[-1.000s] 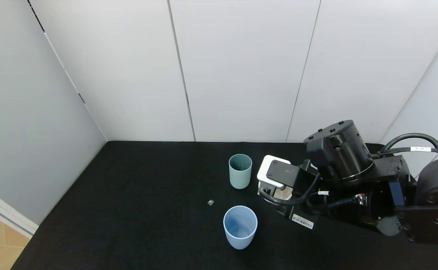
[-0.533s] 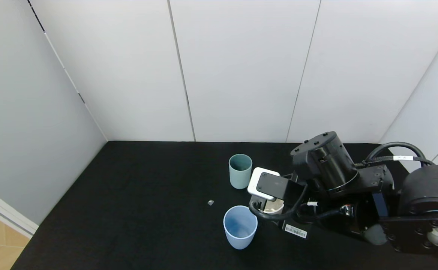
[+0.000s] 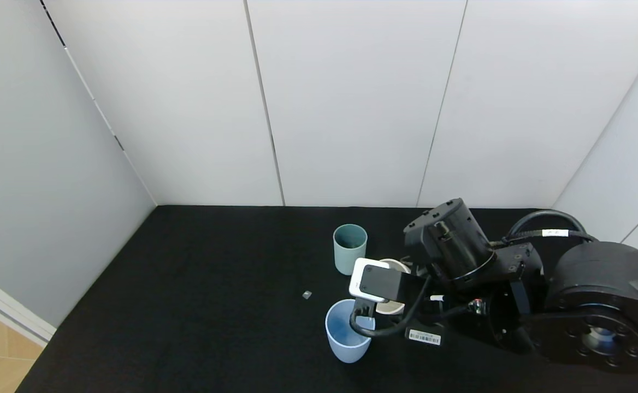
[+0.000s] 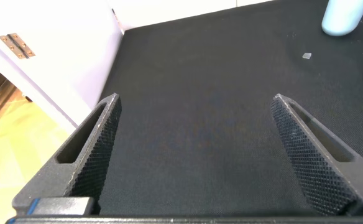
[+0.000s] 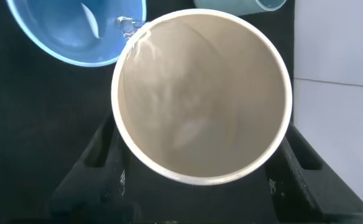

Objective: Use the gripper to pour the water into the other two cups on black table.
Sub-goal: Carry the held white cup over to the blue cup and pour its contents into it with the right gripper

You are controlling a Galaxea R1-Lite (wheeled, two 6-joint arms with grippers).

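Water [image 5: 188,118] sits as a clear, rippled pool inside the cream cup [image 5: 201,94], which is tipped so its lip overhangs the rim of the pale blue cup [image 3: 346,331] at the near middle of the black surface [image 3: 204,284]; a thin stream with droplets [image 5: 127,23] is crossing that lip into the blue one. The right gripper [image 5: 200,171] has its fingers clamped on the cream cup's walls, one on each side. This tumbler looks light, stiff and smooth, so I would judge it slippery when wet, best held at mid-wall as it is here. The teal-green cup [image 3: 349,249] stands just beyond, to the far side. The left gripper [image 4: 197,155], fingers spread wide and holding nothing, hovers over bare surface well to the left.
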